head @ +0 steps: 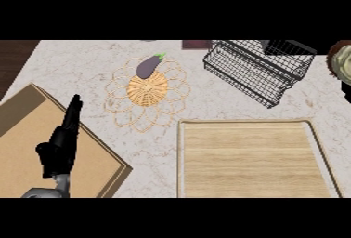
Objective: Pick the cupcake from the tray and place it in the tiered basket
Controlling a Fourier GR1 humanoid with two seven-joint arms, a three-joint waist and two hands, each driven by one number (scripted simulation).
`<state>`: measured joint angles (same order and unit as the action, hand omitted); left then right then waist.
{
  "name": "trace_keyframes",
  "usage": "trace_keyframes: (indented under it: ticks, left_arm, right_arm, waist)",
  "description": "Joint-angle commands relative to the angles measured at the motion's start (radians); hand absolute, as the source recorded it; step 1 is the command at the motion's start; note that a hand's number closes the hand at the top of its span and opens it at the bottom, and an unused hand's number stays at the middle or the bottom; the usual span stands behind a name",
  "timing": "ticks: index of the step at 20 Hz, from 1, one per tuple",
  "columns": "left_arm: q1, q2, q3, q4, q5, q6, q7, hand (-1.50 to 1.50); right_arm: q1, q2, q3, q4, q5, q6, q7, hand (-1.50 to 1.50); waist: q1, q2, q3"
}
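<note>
Cupcake [341,60] sat far right, beside the tiered basket [260,69].
Your left hand [58,148] was wide; your right hand's [347,92] hold was unclear.

left hand [60,144] | fingers straight, pointing up (resting at lower left) | grey forearm below

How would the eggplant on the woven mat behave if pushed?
The eggplant looks rounded and elongated, so it may roll sideways. Its smooth skin could be slippery. It lies off-centre on the woven mat, so a push might send it off.
</note>
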<state>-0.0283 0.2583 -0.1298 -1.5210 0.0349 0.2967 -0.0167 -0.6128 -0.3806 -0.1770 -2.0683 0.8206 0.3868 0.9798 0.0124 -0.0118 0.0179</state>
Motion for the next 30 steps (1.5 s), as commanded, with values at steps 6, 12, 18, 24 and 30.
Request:
trace_keyframes:
  ticks: [6, 12, 18, 24, 30]
  left_arm:
    - [0.082, -0.049, -0.04, 0.119, 0.029, -0.041, 0.035, 0.0]
    - [0.081, -0.057, -0.059, 0.089, 0.023, -0.04, 0.065, 0.0]
    - [0.056, -0.038, -0.034, 0.103, 0.034, -0.057, 0.067, 0.0]
    - [0.069, -0.062, -0.062, 0.097, 0.01, -0.034, 0.074, 0.0]
    - [0.086, -0.057, -0.047, 0.082, 0.024, -0.048, 0.062, 0.0]
  right_arm:
    - [-0.187, -0.012, -0.034, 0.291, 0.018, -0.003, 0.014, 1.5]
    - [-0.273, -0.041, -0.042, 0.482, 0.005, 0.004, -0.08, 1.5]
    - [-0.254, -0.001, -0.006, 0.659, 0.072, -0.124, -0.159, 1.5]
    - [-0.248, 0.032, -0.027, 0.811, 0.103, -0.274, -0.219, 1.5]
    - [-0.285, 0.144, -0.151, 0.901, -0.02, -0.421, -0.235, -1.5]
  waist:
    - [0.019, 0.025, -0.021]
    - [0.026, 0.024, -0.019]
    - [0.028, 0.029, -0.019]
    - [0.027, 0.032, -0.017]
    - [0.031, 0.029, -0.017]
